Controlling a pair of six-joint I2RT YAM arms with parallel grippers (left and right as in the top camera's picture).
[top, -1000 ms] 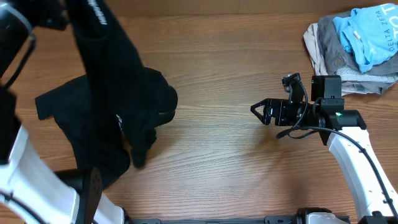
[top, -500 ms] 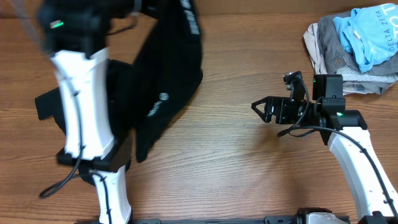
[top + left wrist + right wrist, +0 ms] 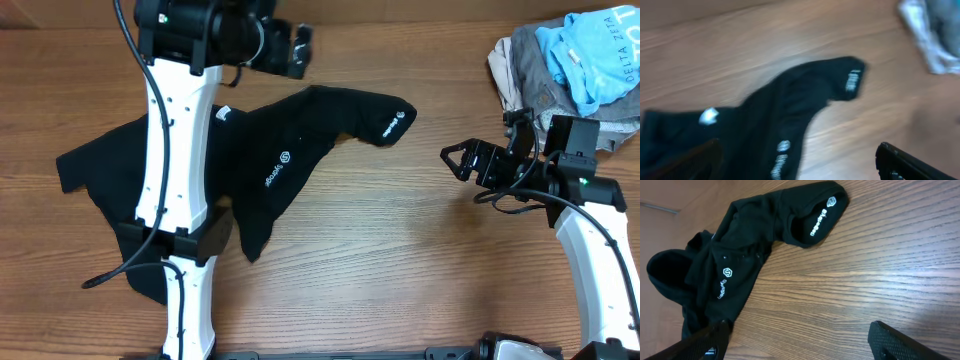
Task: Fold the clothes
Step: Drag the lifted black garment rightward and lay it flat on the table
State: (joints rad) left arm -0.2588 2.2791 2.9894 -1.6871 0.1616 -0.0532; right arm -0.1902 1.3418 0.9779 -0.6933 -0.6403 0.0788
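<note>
Black left jaws stand wide apart and empty, just beyond the far edge of the shirt [image 3: 300, 135]. The right jaws, spread and empty too, face its sleeve end from well off. The shirt lies crumpled on the desk [image 3: 400, 260], one sleeve stretched rightward, small white logos showing.

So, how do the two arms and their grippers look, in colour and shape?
Both arms have long white links with black joint housings: the left arm and the right arm. Thin black cables run along the links, and a small green light glows on the right one. The left gripper and right gripper are black, each with two angular fingers.
</note>
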